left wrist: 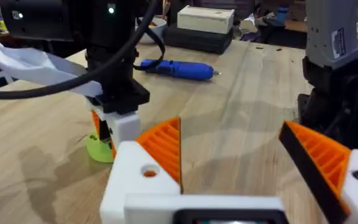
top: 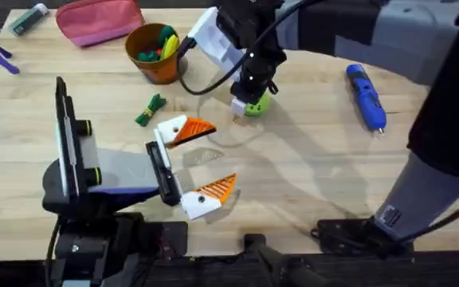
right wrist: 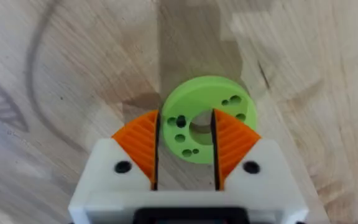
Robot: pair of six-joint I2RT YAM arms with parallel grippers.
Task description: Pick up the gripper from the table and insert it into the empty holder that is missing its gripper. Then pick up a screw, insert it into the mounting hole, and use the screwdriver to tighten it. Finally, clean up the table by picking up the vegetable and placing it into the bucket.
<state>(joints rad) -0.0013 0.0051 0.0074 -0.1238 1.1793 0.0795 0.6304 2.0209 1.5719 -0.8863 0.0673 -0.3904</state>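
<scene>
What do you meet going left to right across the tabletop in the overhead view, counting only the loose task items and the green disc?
Vegetable → bucket → green disc, under the right hand → screwdriver.

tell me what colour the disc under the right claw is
Lime green disc, clearest in the right wrist view.

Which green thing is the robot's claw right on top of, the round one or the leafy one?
The round green disc. The right end effector has its orange fingers over it, while the dark-green toy vegetable lies alone beside the orange bucket.
</scene>
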